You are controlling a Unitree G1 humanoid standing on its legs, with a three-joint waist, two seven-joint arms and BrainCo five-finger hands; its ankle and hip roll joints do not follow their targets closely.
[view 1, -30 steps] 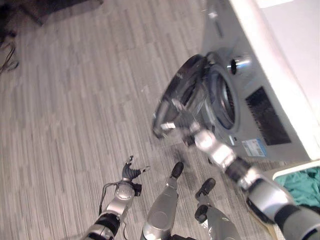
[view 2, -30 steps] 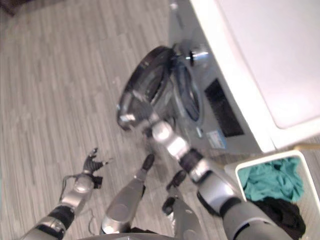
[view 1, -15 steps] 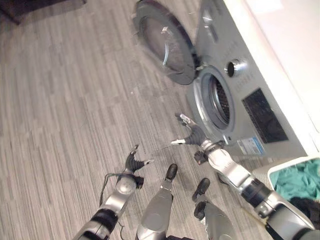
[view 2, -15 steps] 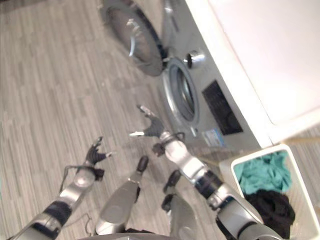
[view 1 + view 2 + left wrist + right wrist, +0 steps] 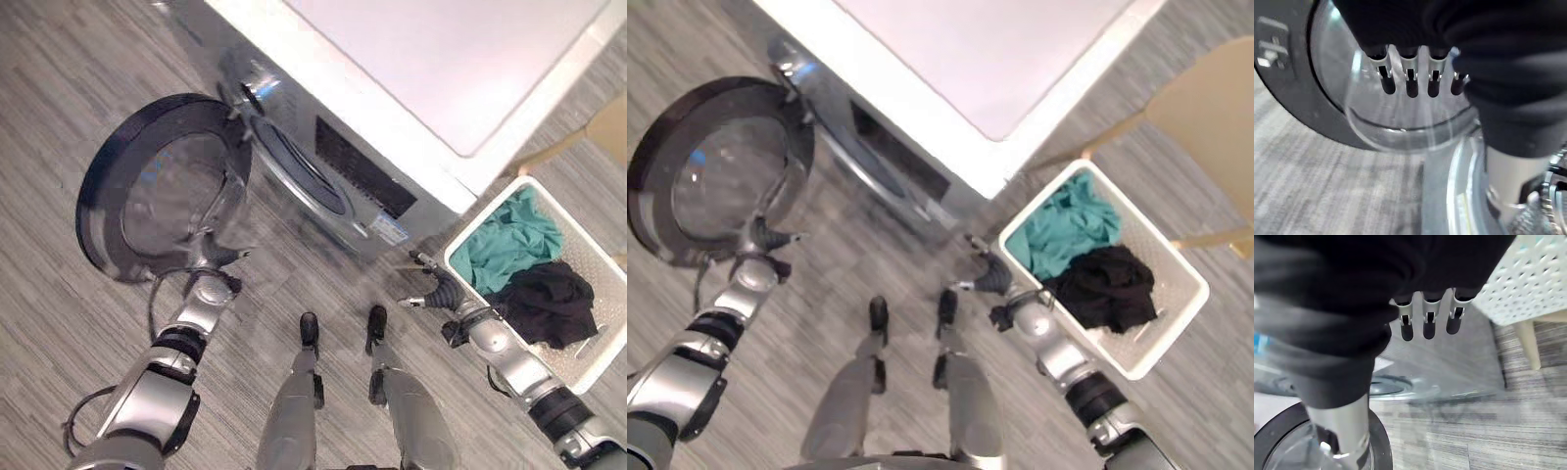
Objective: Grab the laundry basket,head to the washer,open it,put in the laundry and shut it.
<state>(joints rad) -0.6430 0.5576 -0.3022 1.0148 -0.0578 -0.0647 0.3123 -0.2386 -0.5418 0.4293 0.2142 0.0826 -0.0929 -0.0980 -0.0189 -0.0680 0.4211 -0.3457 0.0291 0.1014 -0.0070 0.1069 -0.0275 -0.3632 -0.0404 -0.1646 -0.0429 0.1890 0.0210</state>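
Note:
The washer (image 5: 392,108) stands in front of me with its round dark door (image 5: 157,186) swung wide open to my left, and the drum opening (image 5: 299,171) shows beside it. The white laundry basket (image 5: 578,352) sits on the floor at my right and holds teal cloth (image 5: 505,240) and black cloth (image 5: 549,299). My right hand (image 5: 443,292) hovers open just left of the basket's near corner, holding nothing. My left hand (image 5: 208,264) is open by the door's lower rim, and its fingers (image 5: 1408,85) point at the door glass (image 5: 1400,122).
A tan wooden chair (image 5: 1205,117) stands behind the basket, one leg (image 5: 1528,342) close to the basket wall (image 5: 1528,279). Grey plank floor (image 5: 59,343) lies open to my left.
The view has swung round. My right hand has let go of the door and dropped beside the basket. The door has swung fully open, and my left hand has moved over to it.

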